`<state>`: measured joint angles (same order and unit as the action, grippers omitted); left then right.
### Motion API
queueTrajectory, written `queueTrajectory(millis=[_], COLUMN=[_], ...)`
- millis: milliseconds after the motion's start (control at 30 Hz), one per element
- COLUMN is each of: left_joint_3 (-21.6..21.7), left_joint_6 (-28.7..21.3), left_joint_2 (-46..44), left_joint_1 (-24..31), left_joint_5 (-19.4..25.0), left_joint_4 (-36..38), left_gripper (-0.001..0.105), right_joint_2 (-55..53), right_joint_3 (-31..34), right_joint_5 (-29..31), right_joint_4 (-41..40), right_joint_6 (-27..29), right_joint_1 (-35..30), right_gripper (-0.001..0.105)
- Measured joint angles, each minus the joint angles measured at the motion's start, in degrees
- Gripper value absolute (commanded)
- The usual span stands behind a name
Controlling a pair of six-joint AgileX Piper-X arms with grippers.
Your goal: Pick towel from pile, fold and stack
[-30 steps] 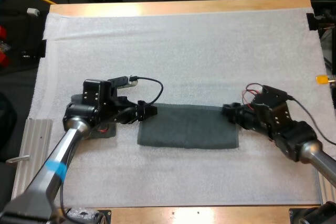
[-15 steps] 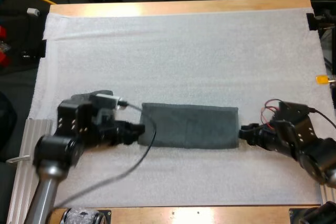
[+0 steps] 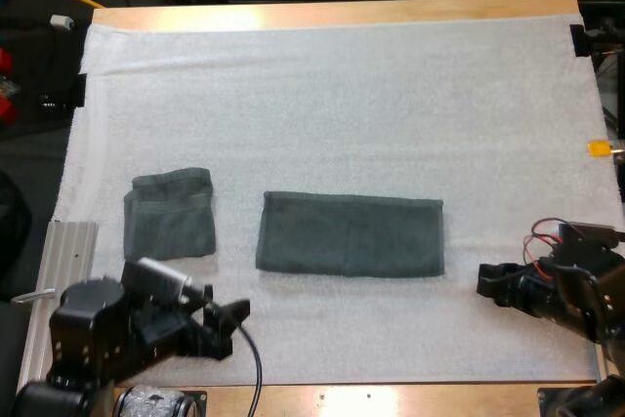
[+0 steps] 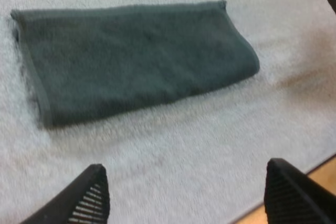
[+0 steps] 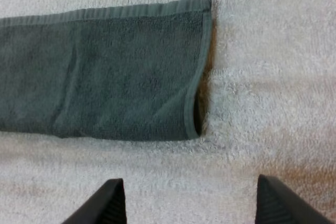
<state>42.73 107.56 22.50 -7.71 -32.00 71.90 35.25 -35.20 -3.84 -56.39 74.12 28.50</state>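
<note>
White matting [image 3: 342,95] covers most of the wooden table [image 3: 332,15]. On it, about midway across and toward the near side, lies the long towel [image 3: 350,235], dark grey-green and folded into a flat band that runs left to right. From my left wrist the long towel [image 4: 131,59] shows as a neat slab, rounded at one end and hemmed at the other. From my right wrist the long towel [image 5: 105,72] shows one end, where the hem curls round and the layers gape a little. To its left, with a strip of mat between them, sits the small towel [image 3: 170,213], folded to a squarish pad with a slightly rumpled far edge. Both towels lie free on the mat. My left claw [image 3: 232,324] is high above the near left of the mat, nearer than the small towel and well clear of both. Its fingers [image 4: 84,205] stand apart with bare mat between them, so it is released and empty. My right claw [image 3: 485,281] is off the long towel's right end, apart from it, near the mat's right side. Its fingers [image 5: 107,208] are likewise spread, gripping nothing. Beside the mat's near left edge lies a ribbed metal plate [image 3: 59,280].
</note>
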Motion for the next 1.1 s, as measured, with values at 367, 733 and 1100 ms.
queueTrajectory(millis=[367, 733, 1100], left_joint_3=[0.14, 0.14, 0.14], left_joint_6=[1.45, 4.59, 4.83], left_joint_2=[-2.19, -2.19, -2.19], left_joint_1=[0.0, 0.0, 0.0], left_joint_5=[0.04, -4.28, -5.84], left_joint_4=[-0.52, -2.61, -0.64], left_gripper=[0.061, 0.061, 0.061], right_joint_2=[4.09, 24.04, 38.75], right_joint_3=[0.0, 0.0, 0.0], right_joint_5=[6.05, 2.53, -2.18], right_joint_4=[7.53, 18.54, 26.76], right_joint_6=[0.0, 0.44, 0.44], right_joint_1=[0.0, 0.0, 0.0], right_gripper=[0.052, 0.052, 0.052])
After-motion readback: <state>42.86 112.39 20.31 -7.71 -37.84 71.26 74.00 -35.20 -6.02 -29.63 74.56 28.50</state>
